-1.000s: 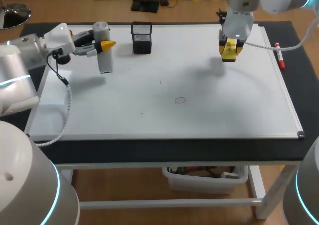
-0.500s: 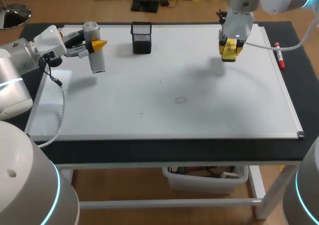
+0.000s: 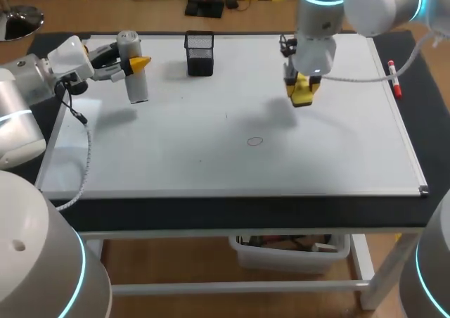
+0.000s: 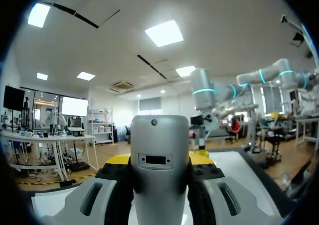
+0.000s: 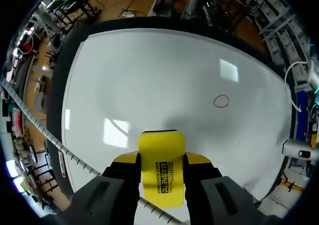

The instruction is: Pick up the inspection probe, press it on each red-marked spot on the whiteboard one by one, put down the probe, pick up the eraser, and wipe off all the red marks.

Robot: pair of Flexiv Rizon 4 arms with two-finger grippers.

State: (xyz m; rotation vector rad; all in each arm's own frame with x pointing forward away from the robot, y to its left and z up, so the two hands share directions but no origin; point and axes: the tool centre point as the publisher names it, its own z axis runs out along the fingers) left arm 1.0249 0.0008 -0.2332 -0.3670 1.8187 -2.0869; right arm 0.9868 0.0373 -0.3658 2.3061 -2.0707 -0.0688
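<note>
Right wrist view: the right gripper (image 5: 160, 171) is found clenched on the yellow eraser (image 5: 161, 158), a finger pressed against each side and the printed yellow face turned toward the wrist. The wiping face is hidden. From the shadow cast on the whiteboard (image 3: 211, 163) in the head view, the eraser is judged to be held clear of the surface and not in contact. One small red ring (image 5: 221, 101) is seen ahead of the gripper and off to one side, apart from the eraser. No other red mark can be made out, though a few faint specks on the board are too small to be identified. The left gripper (image 3: 131, 62) is recorded over the far left corner of the board, grasping the grey probe (image 3: 136, 87), which is held tilted and off the surface; it has not been put down. A black mesh cup (image 3: 200, 52) stands near it by the far edge, and a red marker (image 3: 395, 80) lies along the right border. The step in hand is judged to be the wiping. For the next move, the eraser must be carried over the ring, lowered until it lies flat on the board, and drawn across the mark under steady pressure until no red is left.
</note>
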